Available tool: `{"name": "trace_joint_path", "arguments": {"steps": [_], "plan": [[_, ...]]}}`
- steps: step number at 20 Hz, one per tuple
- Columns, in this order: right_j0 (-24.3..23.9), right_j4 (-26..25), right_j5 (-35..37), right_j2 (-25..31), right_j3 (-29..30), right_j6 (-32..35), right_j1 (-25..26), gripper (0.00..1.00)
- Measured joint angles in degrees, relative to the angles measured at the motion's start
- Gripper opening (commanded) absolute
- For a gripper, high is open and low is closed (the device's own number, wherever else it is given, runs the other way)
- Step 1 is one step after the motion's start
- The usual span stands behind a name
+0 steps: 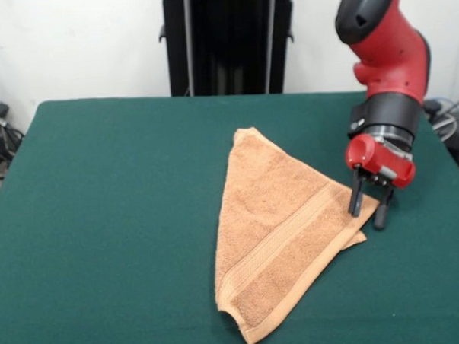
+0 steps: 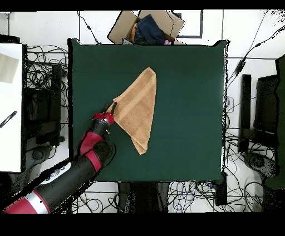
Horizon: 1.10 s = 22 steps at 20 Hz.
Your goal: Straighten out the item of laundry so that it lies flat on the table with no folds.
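On the left of the front view we see a lot of bare top on the big dark green felt table (image 1: 102, 223). Nothing lies on that part.

A bit right of the middle lies the small light orange-tan terry towel (image 1: 274, 235). It is folded over, so it makes a triangle and not a square. One point of it is far from us. A long edge runs down its left side to the corner closest to us. A woven band runs slantwise across it, from the near left part up to its right corner. Close to the right corner we can see a second layer peeking out under the top one. So the towel is not flat.

At the towel's right corner is the red and black gripper (image 1: 368, 208) of the robot arm. Its two dark fingers (image 1: 356, 198) point down, with a gap between them. They stand on either side of the towel's corner, right at the cloth. They do not pinch it.

From above, we see the towel (image 2: 138, 108) near the middle of the table (image 2: 189, 83). The gripper (image 2: 111, 107) is at its left corner.
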Motion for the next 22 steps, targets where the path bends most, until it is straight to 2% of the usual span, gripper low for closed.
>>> {"name": "trace_joint_path", "arguments": {"steps": [22], "plan": [[-1.4, 0.0, -3.5, 2.7, 1.7, 0.0, -1.7, 1.0]]}}
